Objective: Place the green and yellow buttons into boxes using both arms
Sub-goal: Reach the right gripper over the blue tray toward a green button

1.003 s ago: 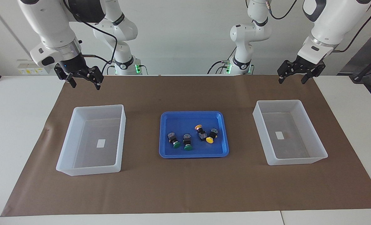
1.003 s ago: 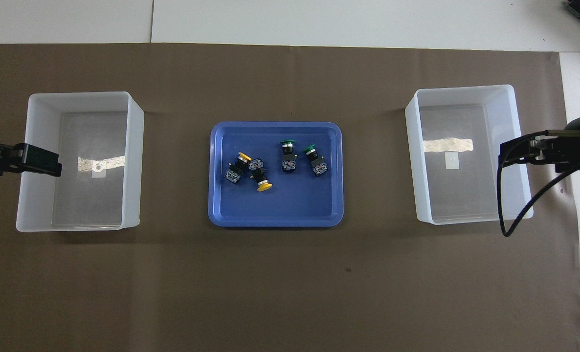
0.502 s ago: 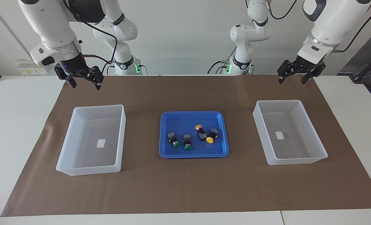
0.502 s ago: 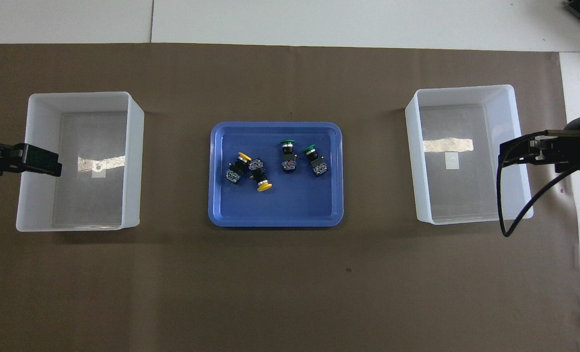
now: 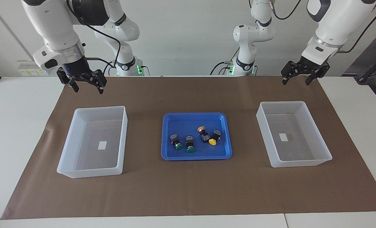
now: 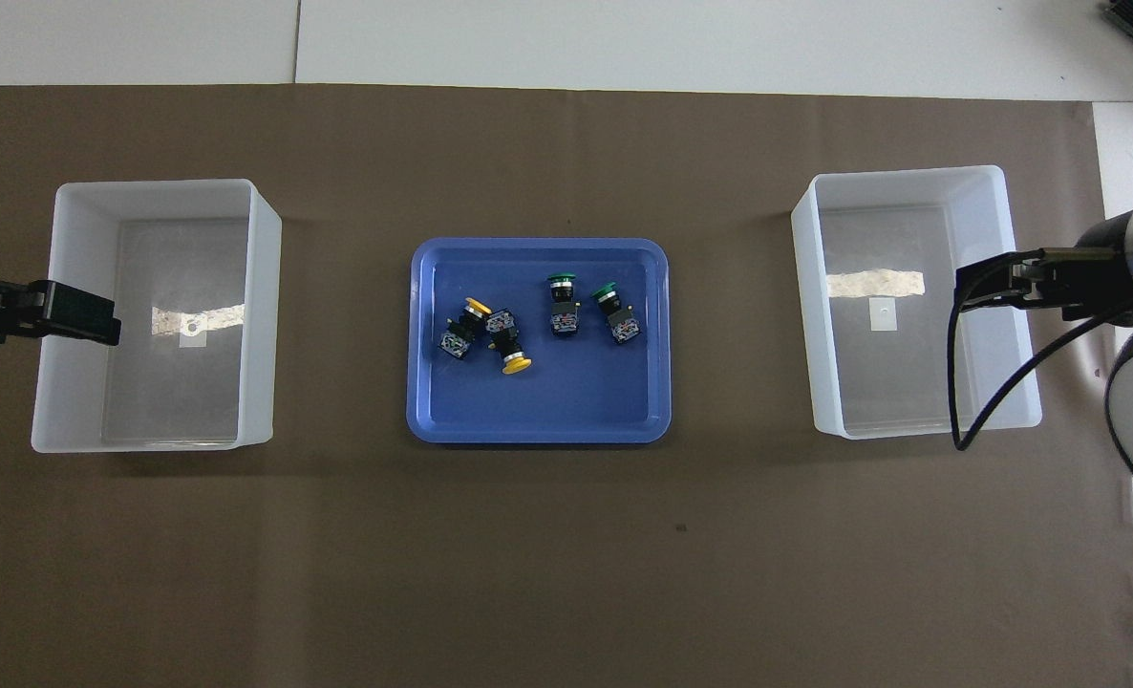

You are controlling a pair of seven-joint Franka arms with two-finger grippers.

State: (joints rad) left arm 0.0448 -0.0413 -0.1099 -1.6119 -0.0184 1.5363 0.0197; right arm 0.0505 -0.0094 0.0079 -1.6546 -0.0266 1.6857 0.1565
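Brown mat: 4 buttons in tray; left end effector and right end effector spread, empty.

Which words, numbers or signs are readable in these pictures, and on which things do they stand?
None can be read.
White label in the box at the right arm's end: looks blank.
White label in the box at the left arm's end: looks blank.
Blocks of the buttons in the blue tray: tiny marks, too small to read.
White panel at the wall: yellow marks, too small to read.
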